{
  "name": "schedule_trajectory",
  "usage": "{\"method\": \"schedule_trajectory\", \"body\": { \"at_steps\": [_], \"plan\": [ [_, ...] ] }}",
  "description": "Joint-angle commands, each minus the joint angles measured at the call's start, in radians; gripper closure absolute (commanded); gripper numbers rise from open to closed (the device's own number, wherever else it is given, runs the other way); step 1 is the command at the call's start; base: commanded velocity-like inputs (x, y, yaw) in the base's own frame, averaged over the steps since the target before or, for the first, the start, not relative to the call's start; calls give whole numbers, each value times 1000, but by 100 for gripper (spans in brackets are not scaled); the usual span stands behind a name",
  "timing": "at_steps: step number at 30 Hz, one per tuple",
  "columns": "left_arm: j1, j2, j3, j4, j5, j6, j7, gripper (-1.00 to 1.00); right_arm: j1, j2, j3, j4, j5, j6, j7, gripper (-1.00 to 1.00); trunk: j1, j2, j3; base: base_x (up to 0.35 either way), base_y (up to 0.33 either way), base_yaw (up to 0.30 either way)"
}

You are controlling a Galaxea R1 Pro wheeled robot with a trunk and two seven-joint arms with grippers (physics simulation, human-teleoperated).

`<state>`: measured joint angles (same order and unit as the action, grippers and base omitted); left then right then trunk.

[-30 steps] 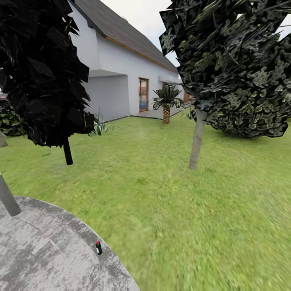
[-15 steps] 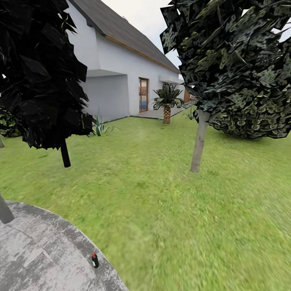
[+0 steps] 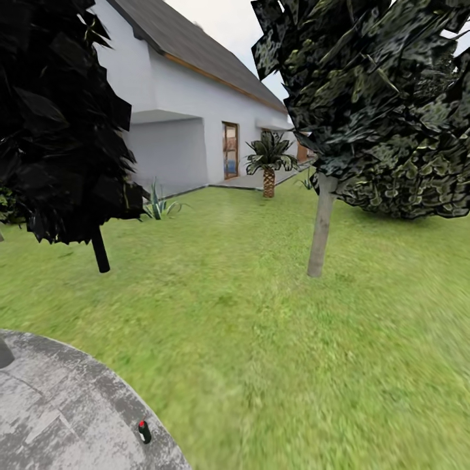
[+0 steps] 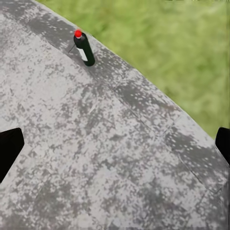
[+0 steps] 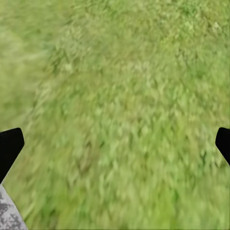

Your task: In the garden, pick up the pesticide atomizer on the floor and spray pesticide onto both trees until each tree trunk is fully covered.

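From the head, the pesticide atomizer (image 3: pixel 143 431) stands upright on the grey paved circle (image 3: pixel 59 418); at the left wrist it's ahead of the wide left claw (image 4: pixel 115 143), while the wide right claw (image 5: pixel 115 143) faces lawn (image 5: pixel 124 96).

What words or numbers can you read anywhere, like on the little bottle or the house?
None can be read.
Pesticide atomizer: a pale patch on its dark side, too small and blurred to tell if it holds any writing.
White house: plain walls and a door, no sign or number.
Grey paved circle: only speckled stone, no marks.
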<state>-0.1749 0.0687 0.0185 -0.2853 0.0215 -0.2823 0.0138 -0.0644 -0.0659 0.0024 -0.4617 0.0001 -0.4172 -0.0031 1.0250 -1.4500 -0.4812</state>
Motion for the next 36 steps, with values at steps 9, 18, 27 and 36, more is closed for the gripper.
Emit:
{"method": "schedule_trajectory", "body": {
  "at_steps": [9,18,27,36],
  "plan": [
    [0,0,0,0,1,0,0,-100,0,0,0,0,0,0,0,-100,0,0,0,238,138,-1],
    [0,0,0,0,2,0,0,-100,0,0,-1,0,0,0,0,-100,0,0,0,122,293,-193],
    [0,0,0,0,2,0,0,-100,0,0,-1,0,0,0,0,-100,0,0,0,22,307,-269],
    [0,0,0,0,2,0,0,-100,0,0,-1,0,0,0,0,-100,0,0,0,0,308,-270]
  ]
}}
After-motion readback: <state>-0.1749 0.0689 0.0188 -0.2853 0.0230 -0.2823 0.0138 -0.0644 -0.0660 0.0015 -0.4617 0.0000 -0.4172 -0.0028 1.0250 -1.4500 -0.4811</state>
